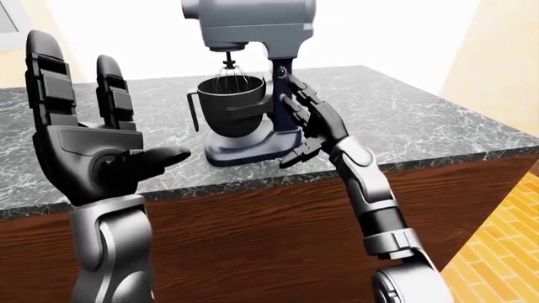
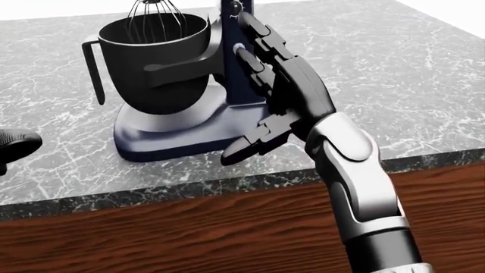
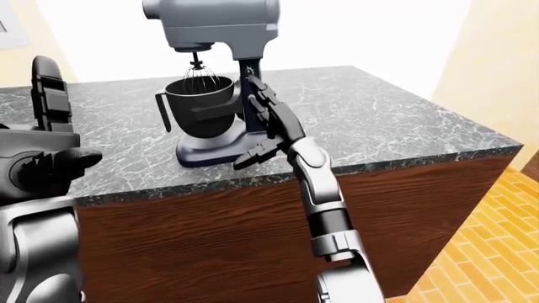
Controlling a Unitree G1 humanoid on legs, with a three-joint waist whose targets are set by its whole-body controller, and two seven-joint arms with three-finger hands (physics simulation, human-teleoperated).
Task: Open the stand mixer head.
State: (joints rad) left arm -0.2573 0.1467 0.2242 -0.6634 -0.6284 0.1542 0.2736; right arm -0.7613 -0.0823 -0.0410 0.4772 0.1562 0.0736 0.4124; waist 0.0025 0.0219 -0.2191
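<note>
A grey stand mixer (image 1: 253, 25) stands on the dark marble counter (image 1: 404, 120). Its head is down, with the whisk (image 1: 230, 74) inside the dark bowl (image 1: 229, 104). My right hand (image 1: 305, 120) is open, fingers spread flat against the right side of the mixer's dark column (image 2: 235, 62), thumb pointing down over the base (image 2: 174, 133). My left hand (image 1: 80, 139) is open and empty, raised fingers up at the left of the left-eye view, clear of the mixer.
The counter's wooden side (image 1: 278, 233) drops below the marble edge. An orange tiled floor (image 1: 497, 246) shows at the lower right. Cream walls (image 1: 497, 57) stand at the right.
</note>
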